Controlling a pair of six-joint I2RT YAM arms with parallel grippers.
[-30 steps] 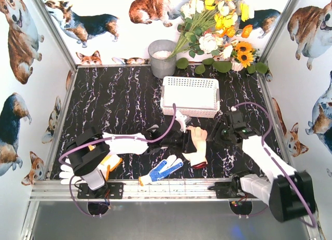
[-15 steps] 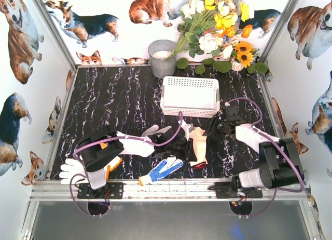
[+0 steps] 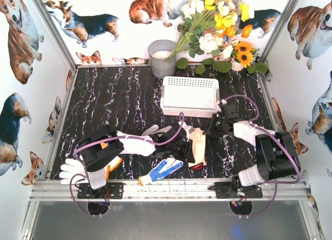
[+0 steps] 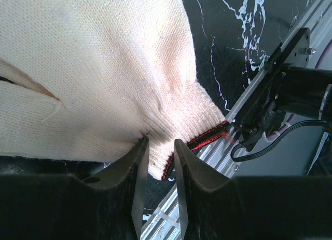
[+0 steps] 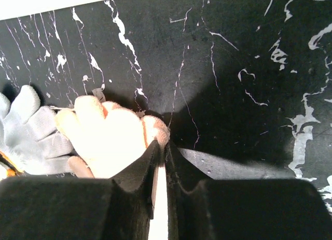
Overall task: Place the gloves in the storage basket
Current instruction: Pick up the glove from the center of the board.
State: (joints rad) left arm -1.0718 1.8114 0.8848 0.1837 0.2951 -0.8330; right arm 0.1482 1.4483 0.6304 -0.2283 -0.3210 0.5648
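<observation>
A pale yellow glove (image 3: 197, 144) with a dark, red-trimmed cuff lies in front of the white slotted storage basket (image 3: 190, 96). My left gripper (image 3: 183, 147) is shut on its cuff end; in the left wrist view the ribbed cuff (image 4: 194, 127) sits between the jaws of the left gripper (image 4: 161, 143). My right gripper (image 3: 209, 132) pinches a fingertip of the same glove (image 5: 111, 141), and in the right wrist view the right gripper (image 5: 164, 144) has its jaws almost touching. A blue-dotted glove (image 3: 161, 169), a white glove (image 3: 69, 170) and an orange-yellow glove (image 3: 110, 164) lie near the front rail.
A grey metal bucket (image 3: 162, 57) and a bunch of flowers (image 3: 218, 27) stand behind the basket. Another whitish glove (image 3: 156, 131) lies under the left arm, seen also as a grey-white glove (image 5: 28, 127). The metal front rail (image 3: 171, 187) runs along the near edge.
The right gripper has swung in toward the basket's front corner and closed on the pale glove's fingertip. The left gripper has tightened on the cuff and shifted slightly toward the front rail.
</observation>
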